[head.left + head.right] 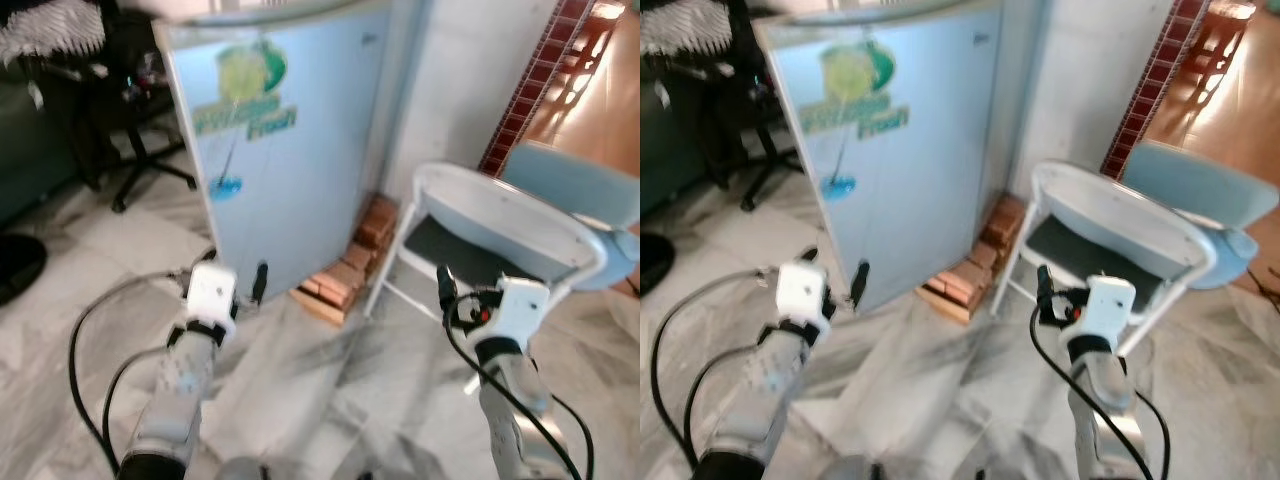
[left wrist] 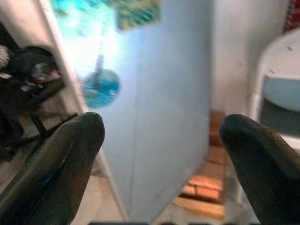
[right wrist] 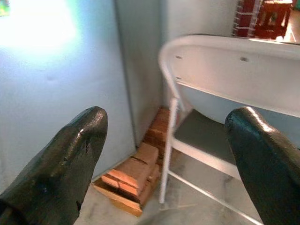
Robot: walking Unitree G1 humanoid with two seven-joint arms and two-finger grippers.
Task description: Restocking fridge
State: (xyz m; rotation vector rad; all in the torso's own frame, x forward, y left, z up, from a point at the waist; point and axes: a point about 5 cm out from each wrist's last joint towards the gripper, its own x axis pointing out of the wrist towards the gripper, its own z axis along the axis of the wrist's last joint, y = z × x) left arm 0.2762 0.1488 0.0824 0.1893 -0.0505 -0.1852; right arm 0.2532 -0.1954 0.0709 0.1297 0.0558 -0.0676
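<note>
The fridge (image 1: 285, 150) stands in front of you with its door shut. It is pale blue and it has a green and yellow sticker (image 1: 245, 90) high on the door, and a small blue round mark (image 1: 226, 185) lower on it. The fridge is ahead of the left gripper (image 2: 161, 154), and from the right gripper (image 3: 166, 159) it is ahead and to the left side.

Your left gripper is raised near the lower part of the fridge door, and I cannot tell if the tip touches the door. Its jaws are wide apart and there is nothing between them; through the gap you look at the door and the blue mark. Your right gripper is also raised, with its jaws wide and nothing in them. Through its gap you look at the corner of the fridge and the chair.

Beside the fridge's foot, between the two grippers and further ahead, a stack of bricks (image 1: 345, 270) lies on a wooden board, against the grey wall (image 1: 470, 70). A white chair (image 1: 500, 235) with a dark seat stands just ahead of the right gripper, next to the bricks. Behind it there is a pale blue chair (image 1: 580, 195).

To the left of the fridge, well away from the left gripper, you see a black office chair (image 1: 135, 130). The floor (image 1: 330, 380) is grey marble. Black cables (image 1: 85, 360) hang from both arms.
</note>
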